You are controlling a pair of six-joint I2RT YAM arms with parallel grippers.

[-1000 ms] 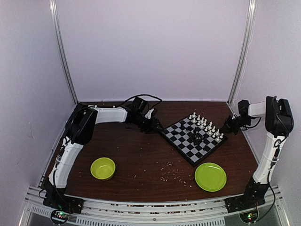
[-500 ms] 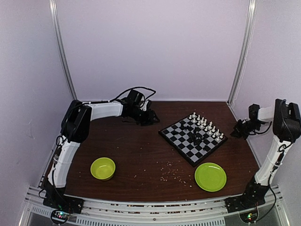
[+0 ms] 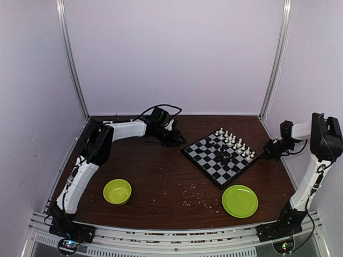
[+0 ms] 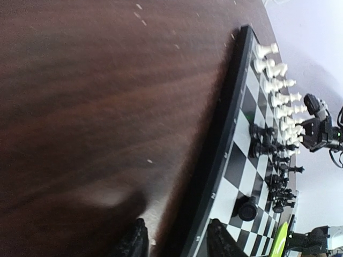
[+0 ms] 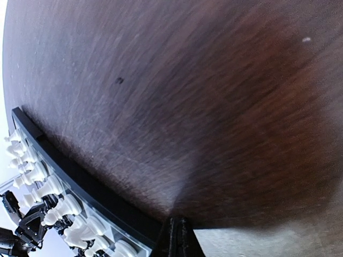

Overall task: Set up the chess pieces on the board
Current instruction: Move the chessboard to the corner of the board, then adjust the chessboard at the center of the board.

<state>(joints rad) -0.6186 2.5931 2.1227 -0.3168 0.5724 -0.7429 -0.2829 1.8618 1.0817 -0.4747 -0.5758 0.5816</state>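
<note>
The chessboard [image 3: 220, 158] lies turned like a diamond right of the table's middle. White chess pieces [image 3: 234, 143] stand in rows along its far right side, and black chess pieces [image 3: 223, 157] cluster near its middle. My left gripper [image 3: 178, 141] hovers low by the board's left corner, open and empty; in the left wrist view its fingertips [image 4: 135, 241] straddle the board's rim [image 4: 222, 150]. One black piece [image 4: 247, 208] lies toppled there. My right gripper [image 3: 265, 150] is shut and empty just off the board's right corner; its fingers [image 5: 177, 238] are pressed together over the wood.
A lime-green bowl [image 3: 117, 191] sits at the near left and a lime-green plate [image 3: 239, 201] at the near right. Small crumbs [image 3: 193, 197] dot the brown table between them. Walls close in the back and sides.
My left gripper moved right, back toward the board's left corner. My right gripper shifted slightly left toward the board's right corner. The pieces have not moved.
</note>
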